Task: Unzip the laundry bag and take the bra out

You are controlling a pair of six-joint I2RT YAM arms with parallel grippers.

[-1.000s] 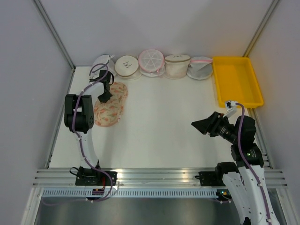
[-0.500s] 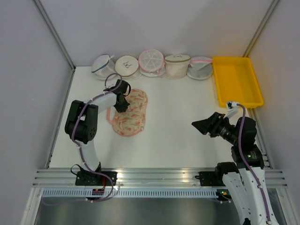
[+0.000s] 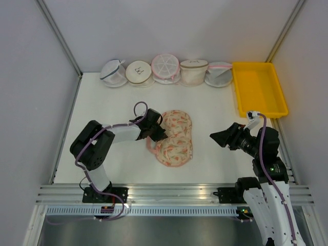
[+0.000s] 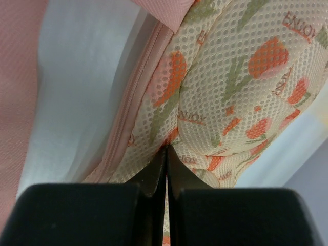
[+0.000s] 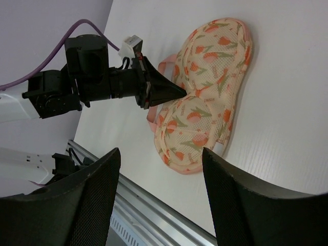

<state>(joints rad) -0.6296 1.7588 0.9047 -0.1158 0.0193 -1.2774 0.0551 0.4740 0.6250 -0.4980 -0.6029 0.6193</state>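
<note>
The laundry bag (image 3: 175, 138), cream mesh with orange tulip print and pink trim, lies near the table's middle. It also shows in the right wrist view (image 5: 205, 97) and fills the left wrist view (image 4: 230, 87), where its pink zipper (image 4: 134, 97) runs along the edge. My left gripper (image 3: 158, 134) is shut on the bag's left edge at the waist between the lobes; it shows in the left wrist view (image 4: 167, 154) and in the right wrist view (image 5: 179, 92). My right gripper (image 3: 221, 138) is open and empty, right of the bag, apart from it. The bra is hidden.
Several round mesh bags (image 3: 165, 69) stand in a row along the back wall. A yellow tray (image 3: 259, 88) sits at the back right. The table's front metal rail (image 3: 169, 193) runs below the bag.
My left gripper has dragged the laundry bag from the back left toward the table's middle and nearer the front. The right arm has not moved.
</note>
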